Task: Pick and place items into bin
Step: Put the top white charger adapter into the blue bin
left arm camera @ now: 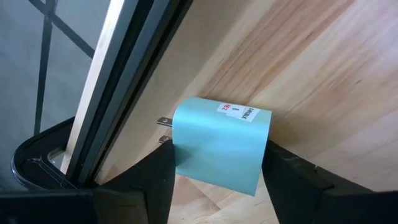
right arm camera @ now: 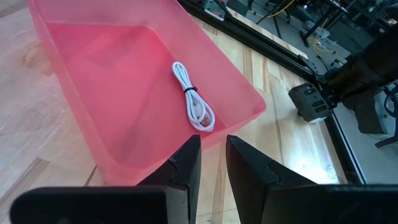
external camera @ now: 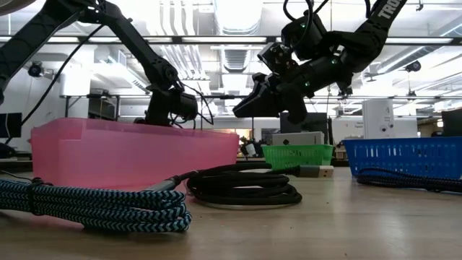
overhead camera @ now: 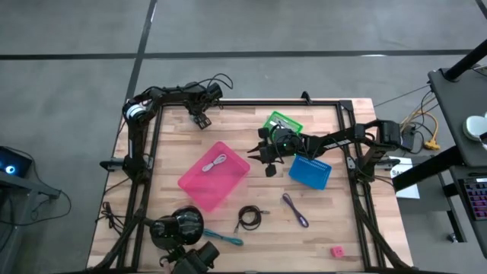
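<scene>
The pink bin point(overhead camera: 199, 187) sits mid-table with a whitish cord point(right arm camera: 194, 106) lying on its floor. My right gripper point(overhead camera: 267, 157) hovers beside the bin's right end, open by a narrow gap and holding nothing point(right arm camera: 214, 163). My left gripper point(overhead camera: 202, 118) is at the table's far left edge, shut on a light-blue plug block point(left arm camera: 219, 144). On the near half of the table lie a coiled black cord point(overhead camera: 250, 218), a purple cord point(overhead camera: 295, 210), a bundled teal cord and a tiny red block point(overhead camera: 336, 251). My left gripper pinches the light-blue plug block by its two opposite flat sides point(left arm camera: 181, 155), one finger on each. The block's metal prongs point(left arm camera: 164, 122) point toward the black frame rail. Whether the block rests on the wood or is lifted, I cannot tell.
A green basket point(overhead camera: 283, 122) and a blue basket point(overhead camera: 310, 170) stand right of the bin, close under the right arm. A large black round object point(overhead camera: 179, 225) sits at the near left. Black frame rails point(overhead camera: 141, 152) run along the table's left, right and far edges.
</scene>
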Controlling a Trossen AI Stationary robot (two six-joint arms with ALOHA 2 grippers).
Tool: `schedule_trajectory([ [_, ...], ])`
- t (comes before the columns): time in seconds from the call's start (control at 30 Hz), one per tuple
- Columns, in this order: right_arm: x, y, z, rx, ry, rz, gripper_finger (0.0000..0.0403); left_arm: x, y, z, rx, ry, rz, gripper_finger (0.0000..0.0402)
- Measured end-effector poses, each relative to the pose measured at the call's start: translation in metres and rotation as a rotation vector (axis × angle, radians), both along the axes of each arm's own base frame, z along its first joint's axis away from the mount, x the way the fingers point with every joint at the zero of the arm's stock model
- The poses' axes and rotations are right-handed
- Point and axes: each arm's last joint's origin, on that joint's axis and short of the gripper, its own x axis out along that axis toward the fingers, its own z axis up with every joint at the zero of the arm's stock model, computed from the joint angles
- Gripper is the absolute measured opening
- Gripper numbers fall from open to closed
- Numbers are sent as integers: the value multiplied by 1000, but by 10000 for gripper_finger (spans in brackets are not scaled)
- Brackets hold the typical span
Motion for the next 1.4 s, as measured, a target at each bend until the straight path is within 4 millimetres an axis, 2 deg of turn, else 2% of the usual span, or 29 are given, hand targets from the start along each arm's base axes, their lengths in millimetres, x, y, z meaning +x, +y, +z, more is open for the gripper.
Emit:
schedule_trajectory([
  [0.33, 0, 0, 0, 0, 0, 0, 63, 0, -1, 2, 1, -4, 3, 191],
  [0.73, 0, 0, 0, -7, -1, 3, 63, 5, -15, 30, -13, -140, -33, 188],
  [1.23, 0, 0, 0, -11, -1, 4, 63, 8, -20, 35, -4, -145, -54, 188],
  [1.4, 0, 0, 1, -16, -7, 6, 63, 7, -23, 45, -13, -196, -60, 188],
])
